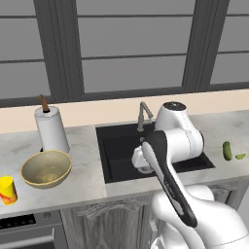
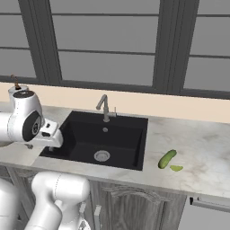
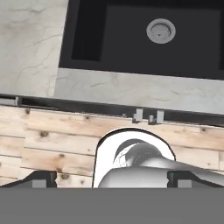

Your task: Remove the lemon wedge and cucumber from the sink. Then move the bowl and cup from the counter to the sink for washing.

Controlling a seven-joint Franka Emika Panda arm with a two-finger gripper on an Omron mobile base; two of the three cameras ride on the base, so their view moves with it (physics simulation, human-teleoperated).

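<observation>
Cucumber and lemon wedge out on the bench, bowl and cup waiting left of the sink.

The cucumber (image 2: pixel 167 159) lies on the bench (image 2: pixel 197 148) right of the black sink (image 2: pixel 81 134), the tiny lemon wedge (image 2: pixel 176 168) just beside it. The basin holds nothing but its silver drain (image 2: pixel 102 156), with the grey faucet (image 2: pixel 104 107) at the back rim. On the left, the tan bowl (image 1: pixel 46 168) sits upright in front of a paper towel roll (image 1: pixel 51 129); the yellow cup (image 1: pixel 7 189) stands near the bowl at the bench's front edge. The end effector (image 3: pixel 112 178) hangs with fingers spread wide, gripping nothing, over the bench's front edge and wooden floor (image 3: pixel 48 144).
</observation>
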